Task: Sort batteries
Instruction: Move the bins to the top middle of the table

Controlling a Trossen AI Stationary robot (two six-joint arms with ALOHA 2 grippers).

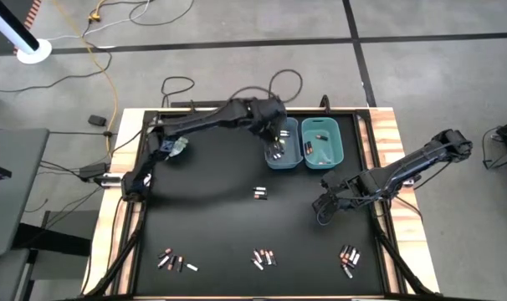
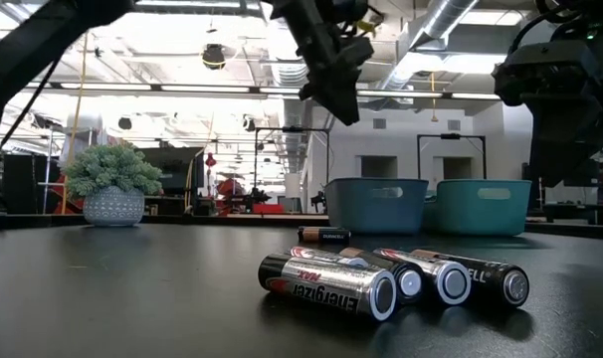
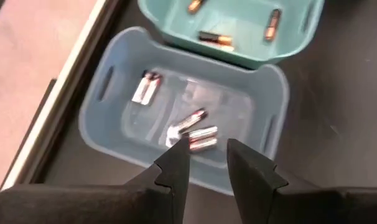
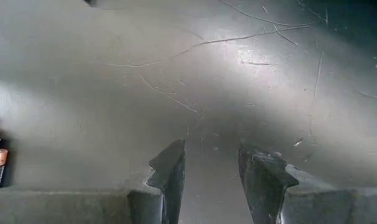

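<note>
Both sets of jaws stand apart, empty. Left gripper (image 3: 207, 158) hovers over the blue bin (image 1: 281, 159), silvery batteries (image 3: 191, 130) lying inside, apparently just dropped; right gripper (image 4: 210, 168) waits low near loose batteries (image 1: 348, 257) at the table's edge.

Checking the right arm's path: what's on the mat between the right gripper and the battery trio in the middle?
Nothing: in the high view, only bare black mat lies between the right gripper and the battery trio.

Overhead, table-level, two wrist-close — shared table (image 1: 220, 217).
</note>
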